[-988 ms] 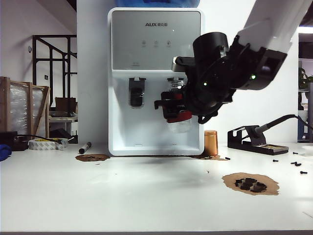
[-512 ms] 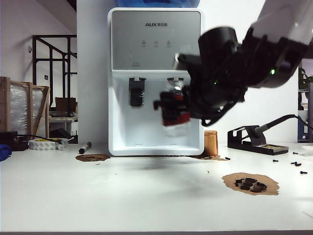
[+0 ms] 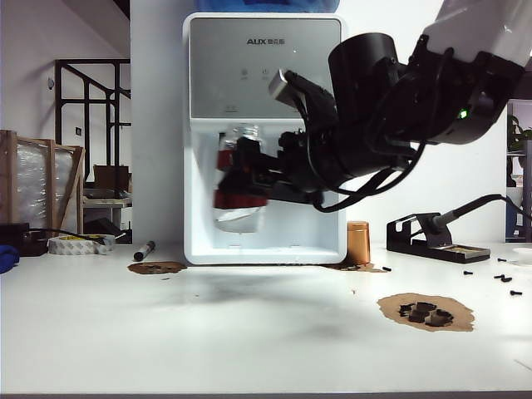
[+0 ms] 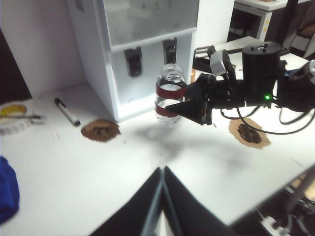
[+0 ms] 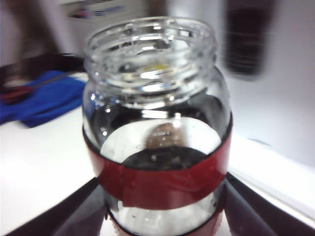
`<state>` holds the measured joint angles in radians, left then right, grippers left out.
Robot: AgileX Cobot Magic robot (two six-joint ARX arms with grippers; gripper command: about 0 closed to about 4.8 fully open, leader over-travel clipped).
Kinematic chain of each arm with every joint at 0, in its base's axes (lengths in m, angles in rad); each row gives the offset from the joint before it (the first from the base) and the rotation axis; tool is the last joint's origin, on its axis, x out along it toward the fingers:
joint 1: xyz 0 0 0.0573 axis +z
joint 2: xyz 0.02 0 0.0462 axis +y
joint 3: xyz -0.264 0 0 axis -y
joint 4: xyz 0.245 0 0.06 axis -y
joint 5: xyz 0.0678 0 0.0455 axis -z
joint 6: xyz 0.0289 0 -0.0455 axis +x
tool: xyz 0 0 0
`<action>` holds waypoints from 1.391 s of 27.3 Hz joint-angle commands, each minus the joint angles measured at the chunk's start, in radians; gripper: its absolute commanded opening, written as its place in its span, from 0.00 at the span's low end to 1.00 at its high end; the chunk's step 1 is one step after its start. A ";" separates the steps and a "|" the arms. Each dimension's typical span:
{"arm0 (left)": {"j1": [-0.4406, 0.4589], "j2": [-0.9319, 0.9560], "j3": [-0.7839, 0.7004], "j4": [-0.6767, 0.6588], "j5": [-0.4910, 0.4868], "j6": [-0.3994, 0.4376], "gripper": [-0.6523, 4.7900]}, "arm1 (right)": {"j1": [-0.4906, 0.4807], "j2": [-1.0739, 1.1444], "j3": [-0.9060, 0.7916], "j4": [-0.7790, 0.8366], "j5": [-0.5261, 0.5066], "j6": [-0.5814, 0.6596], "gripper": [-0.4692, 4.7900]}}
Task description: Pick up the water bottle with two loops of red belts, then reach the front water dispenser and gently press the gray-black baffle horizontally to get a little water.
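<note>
The water bottle (image 3: 239, 184) hangs upright above the desk (image 3: 249, 332), clamped in the right tool (image 3: 249, 179) in front of the water dispenser (image 3: 264, 83), level with the recessed bay and toward its left side. The left tool (image 4: 161, 196) sits high above the desk, well apart from the bottle, its fingers (image 4: 147, 206) pressed together on nothing.

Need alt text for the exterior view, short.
The right gripper holds the upright water bottle, a clear jar with two red bands, off the table in front of the left side of the white water dispenser. On the white table are a copper cylinder, a marker and a soldering-iron stand. The left gripper is not in view here.
</note>
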<state>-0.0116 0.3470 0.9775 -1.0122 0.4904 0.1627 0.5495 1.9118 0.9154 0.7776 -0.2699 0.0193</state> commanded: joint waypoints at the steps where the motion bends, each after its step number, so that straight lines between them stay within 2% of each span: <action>1: 0.000 0.002 0.026 -0.097 0.003 -0.014 0.11 | 0.005 -0.008 -0.001 0.002 -0.072 0.004 0.08; 8: 0.000 0.002 0.072 -0.138 -0.036 -0.053 0.11 | 0.005 0.024 -0.002 -0.019 -0.146 -0.024 0.08; 15: 0.000 0.002 0.133 -0.140 -0.059 -0.059 0.11 | 0.005 0.119 -0.002 0.080 -0.182 0.016 0.08; 19: -0.001 0.002 0.154 -0.156 -0.105 -0.063 0.11 | 0.005 0.126 -0.002 0.083 -0.186 0.014 0.08; 26: -0.002 0.002 0.158 -0.211 -0.109 -0.062 0.11 | 0.010 0.143 -0.001 0.130 -0.193 -0.068 0.08; 31: -0.002 0.002 0.158 -0.233 -0.109 -0.030 0.11 | 0.010 0.198 -0.001 0.209 -0.194 -0.060 0.08; 38: -0.023 0.002 0.158 -0.237 -0.105 -0.029 0.11 | 0.019 0.225 -0.001 0.215 -0.193 -0.063 0.08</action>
<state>-0.0257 0.3466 1.1309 -1.2537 0.3809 0.1284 0.5606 2.1384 0.9096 0.9745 -0.4614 -0.0422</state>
